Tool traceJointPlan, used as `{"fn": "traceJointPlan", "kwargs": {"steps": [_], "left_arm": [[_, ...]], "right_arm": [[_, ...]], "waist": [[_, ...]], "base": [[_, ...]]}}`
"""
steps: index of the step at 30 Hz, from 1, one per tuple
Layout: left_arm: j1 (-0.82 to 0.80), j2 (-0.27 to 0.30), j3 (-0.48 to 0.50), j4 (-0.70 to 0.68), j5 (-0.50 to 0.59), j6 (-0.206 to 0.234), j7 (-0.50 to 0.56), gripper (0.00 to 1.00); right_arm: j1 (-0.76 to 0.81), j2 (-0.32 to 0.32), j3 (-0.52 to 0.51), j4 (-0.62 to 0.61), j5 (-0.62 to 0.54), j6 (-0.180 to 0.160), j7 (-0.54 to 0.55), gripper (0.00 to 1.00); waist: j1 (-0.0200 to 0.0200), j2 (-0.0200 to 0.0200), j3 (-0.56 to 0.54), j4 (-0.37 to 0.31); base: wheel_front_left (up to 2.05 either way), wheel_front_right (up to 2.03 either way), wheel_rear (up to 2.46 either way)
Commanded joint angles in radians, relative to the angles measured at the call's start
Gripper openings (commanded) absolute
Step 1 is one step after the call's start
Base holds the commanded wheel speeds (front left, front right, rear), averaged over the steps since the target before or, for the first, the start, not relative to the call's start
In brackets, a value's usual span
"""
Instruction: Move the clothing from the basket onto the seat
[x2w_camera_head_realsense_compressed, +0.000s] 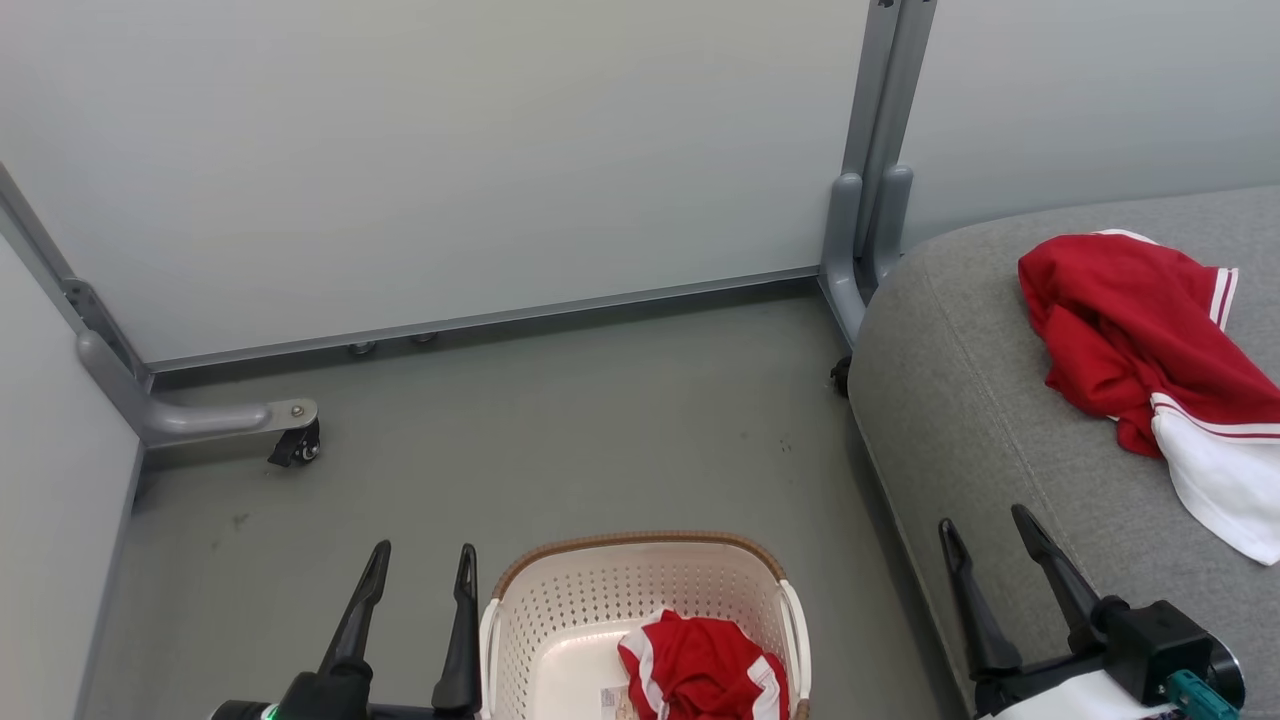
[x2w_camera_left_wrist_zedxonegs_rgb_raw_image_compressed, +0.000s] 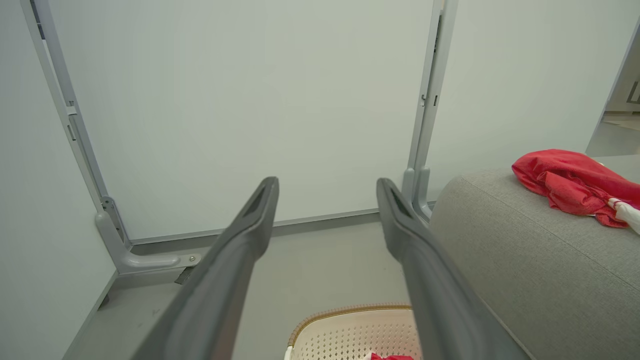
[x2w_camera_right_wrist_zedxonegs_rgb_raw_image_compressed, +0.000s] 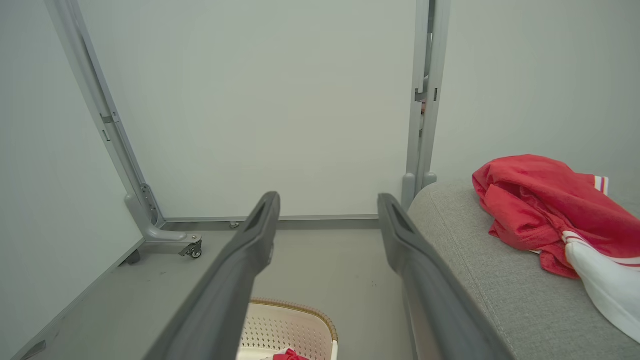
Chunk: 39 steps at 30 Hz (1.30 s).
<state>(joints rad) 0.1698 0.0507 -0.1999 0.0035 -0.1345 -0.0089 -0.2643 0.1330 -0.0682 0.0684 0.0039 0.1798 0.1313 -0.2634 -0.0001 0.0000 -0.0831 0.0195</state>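
Of the clothing, one crumpled garment (x2w_camera_head_realsense_compressed: 705, 668) is seen lying in the bottom of the basket (x2w_camera_head_realsense_compressed: 620, 590), bunched toward the near right wall beside a small label (x2w_camera_head_realsense_compressed: 612, 698), and it is judged to be the piece not yet moved. A second garment (x2w_camera_head_realsense_compressed: 1130, 340) is draped loosely on the seat (x2w_camera_head_realsense_compressed: 960, 420), well in from the rounded edge, with a white panel turned out toward the near side. That placement is judged to guard it against sliding off. The basket is set on the floor (x2w_camera_head_realsense_compressed: 600, 430) near the seat's left flank, so that only a short carry is needed between the two. The left end effector (x2w_camera_head_realsense_compressed: 424, 550) is held just to the left of the basket, its two fingers parted with nothing between them. The right end effector (x2w_camera_head_realsense_compressed: 982, 520) is held at the near edge of the seat, likewise released and empty. Both are pointed forward and held higher than the rim, which is judged a ready stance from which either could be lowered into the basket. Pale partition panels on grey frames, one with a castered foot (x2w_camera_head_realsense_compressed: 295, 440), are set behind, well apart from the work.
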Motion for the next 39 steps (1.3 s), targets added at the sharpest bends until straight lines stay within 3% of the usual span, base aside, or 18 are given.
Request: {"fn": "traceJointPlan", "kwargs": {"steps": [1,14,24,30,39], "left_arm": [[0.001,0.0,-0.001,0.001,-0.008,0.002,0.0,1.0],[0.003,0.0,0.001,0.01,-0.009,-0.001,0.0,1.0],[-0.035,0.0,-0.03,0.031,-0.008,-0.013,0.0,1.0],[-0.132,0.0,-0.064,0.028,0.014,-0.031,0.0,1.0],[-0.385,0.002,-0.117,0.11,0.093,-0.095,0.0,1.0]], "right_arm": [[-0.002,-0.001,-0.007,0.001,0.013,-0.001,-0.002,1.0],[-0.01,0.006,-0.007,0.0,0.022,-0.001,-0.002,1.0],[-0.02,-0.003,-0.028,-0.009,0.007,-0.001,-0.002,1.0],[-0.09,-0.03,-0.066,-0.051,-0.008,-0.001,-0.002,1.0],[-0.264,-0.061,-0.109,-0.111,-0.016,-0.001,-0.002,1.0]], "waist": [[0.0001,0.0,0.0,0.0],[0.0001,0.0,0.002,0.001],[0.0001,0.0,0.082,0.008],[0.0001,0.0,0.266,0.007],[0.0001,0.0,0.551,-0.017]], "base": [[0.0,0.0,0.0],[0.0,0.0,0.0],[0.0,0.0,0.0],[0.0,0.0,0.0],[0.0,0.0,0.0]]}}
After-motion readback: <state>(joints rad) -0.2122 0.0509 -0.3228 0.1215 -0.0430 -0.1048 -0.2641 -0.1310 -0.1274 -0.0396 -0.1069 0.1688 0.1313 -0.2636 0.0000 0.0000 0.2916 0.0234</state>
